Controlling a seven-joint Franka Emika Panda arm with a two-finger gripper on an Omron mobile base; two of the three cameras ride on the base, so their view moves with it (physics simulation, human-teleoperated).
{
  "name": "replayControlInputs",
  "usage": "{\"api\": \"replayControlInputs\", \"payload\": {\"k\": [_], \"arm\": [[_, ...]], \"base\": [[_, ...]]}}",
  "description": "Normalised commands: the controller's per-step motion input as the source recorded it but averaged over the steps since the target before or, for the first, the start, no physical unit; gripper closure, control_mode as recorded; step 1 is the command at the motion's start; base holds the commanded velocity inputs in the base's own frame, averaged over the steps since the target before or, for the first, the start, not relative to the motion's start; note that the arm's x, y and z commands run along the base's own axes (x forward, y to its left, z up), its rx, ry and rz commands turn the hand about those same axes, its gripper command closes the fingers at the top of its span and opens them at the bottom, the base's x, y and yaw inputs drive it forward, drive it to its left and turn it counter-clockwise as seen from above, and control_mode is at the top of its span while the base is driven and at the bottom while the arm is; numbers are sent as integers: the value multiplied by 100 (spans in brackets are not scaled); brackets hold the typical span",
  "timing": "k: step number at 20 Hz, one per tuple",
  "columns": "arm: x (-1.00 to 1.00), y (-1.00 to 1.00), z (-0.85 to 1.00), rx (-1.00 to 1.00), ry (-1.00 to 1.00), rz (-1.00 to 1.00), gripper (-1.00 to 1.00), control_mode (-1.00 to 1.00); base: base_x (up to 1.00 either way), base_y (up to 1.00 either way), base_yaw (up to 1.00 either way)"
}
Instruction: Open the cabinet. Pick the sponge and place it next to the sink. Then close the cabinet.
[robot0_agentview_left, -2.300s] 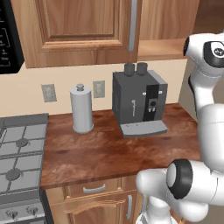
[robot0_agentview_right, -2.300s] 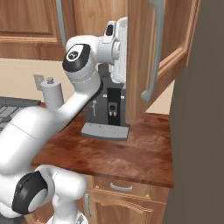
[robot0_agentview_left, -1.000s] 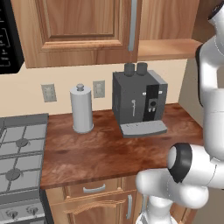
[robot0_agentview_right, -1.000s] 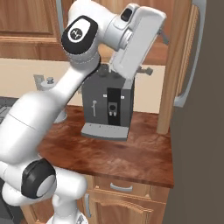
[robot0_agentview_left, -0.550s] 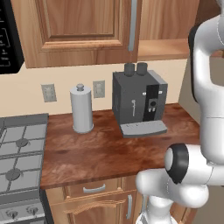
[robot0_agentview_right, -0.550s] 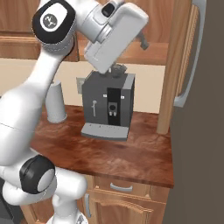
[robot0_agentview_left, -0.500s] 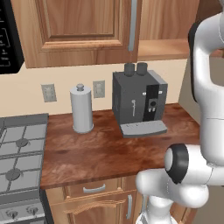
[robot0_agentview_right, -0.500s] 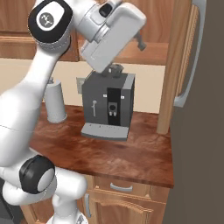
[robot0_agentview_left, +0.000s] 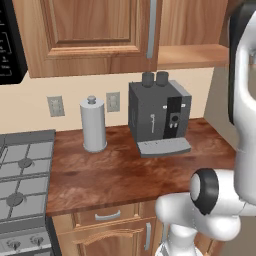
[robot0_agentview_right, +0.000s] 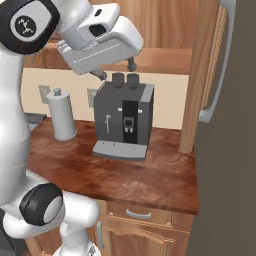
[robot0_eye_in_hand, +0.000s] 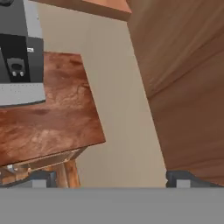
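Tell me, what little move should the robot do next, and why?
Probably swing the open gripper up into the cabinet. Its right door already stands open, the gripper hangs empty well out in front of the coffee machine, and no sponge can be seen from here, so it likely needs to reach onto the shelf to find it.

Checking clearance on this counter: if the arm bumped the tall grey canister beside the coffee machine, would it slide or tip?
The grey canister stands upright, tall for its narrow base, so a high knock would probably tip it. Being round, it might then roll on the wooden counter. A low push would more likely slide it. Its weight cannot be told.
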Motion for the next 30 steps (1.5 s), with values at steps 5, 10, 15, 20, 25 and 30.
{"api": "replayControlInputs", "payload": {"k": [5,10,15,20,25,30], "arm": [[0,47,-67,17,-35,7,-100,-100],[0,45,-59,17,-36,6,-100,-100],[-3,47,-16,19,-35,7,-100,-100],[-15,50,0,17,-29,5,-100,-100],[-28,40,19,9,-17,4,-100,-100],[-36,6,49,-2,0,8,-100,-100]], "base": [[0,0,0],[0,0,0],[0,0,0],[0,0,0],[0,0,0],[0,0,0]]}}
